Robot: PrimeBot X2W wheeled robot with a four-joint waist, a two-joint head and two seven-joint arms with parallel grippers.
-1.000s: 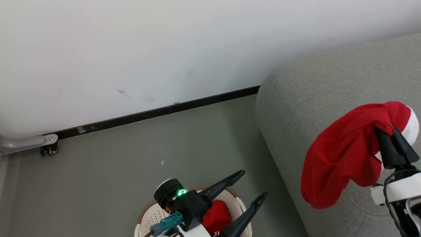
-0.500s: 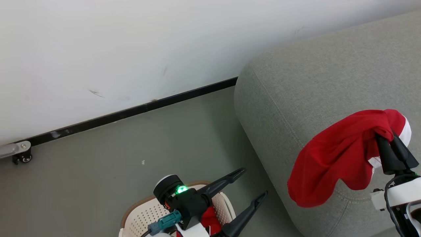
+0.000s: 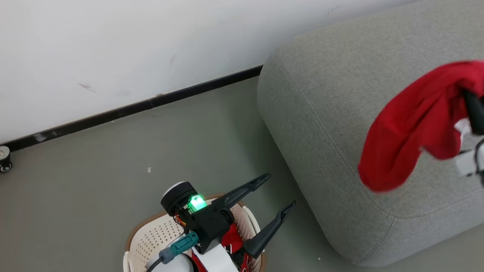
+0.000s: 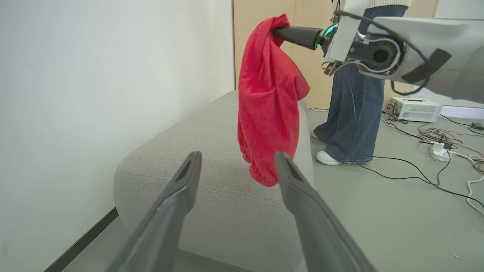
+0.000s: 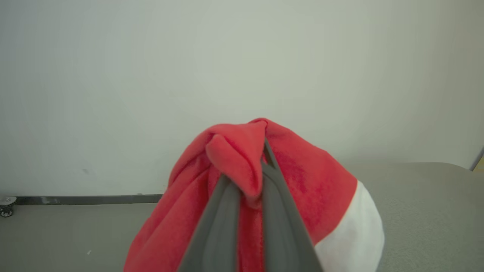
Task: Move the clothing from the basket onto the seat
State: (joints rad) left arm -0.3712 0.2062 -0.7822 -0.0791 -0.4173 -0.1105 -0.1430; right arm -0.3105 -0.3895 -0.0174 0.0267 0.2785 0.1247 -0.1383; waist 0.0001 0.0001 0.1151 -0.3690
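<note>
The light-grey seat (image 3: 321, 113) stands to the right of the cream basket (image 3: 151, 241). Above its cushion hangs a bright red garment (image 3: 412, 124) with a white patch, and my right gripper (image 3: 470, 105) is shut on its bunched top. The right wrist view shows the red cloth (image 5: 234, 151) pinched between the closed fingers (image 5: 223, 226). In the left wrist view the garment (image 4: 268, 98) dangles over the seat (image 4: 189, 151) from the right gripper (image 4: 280, 32). My left gripper (image 3: 278, 191) is open above the basket, where more red clothing (image 3: 231, 240) lies.
A white wall with a black skirting strip (image 3: 151, 102) runs behind the grey floor. A caster wheel (image 3: 4, 158) sits at the far left. A person's legs in jeans (image 4: 351, 105) stand beyond the seat, near cables (image 4: 435, 166) and a white box (image 4: 416, 108).
The head camera has shifted, so the whole picture slid left. My right gripper has carried the red garment higher and farther over the seat. The left gripper stays open above the basket.
</note>
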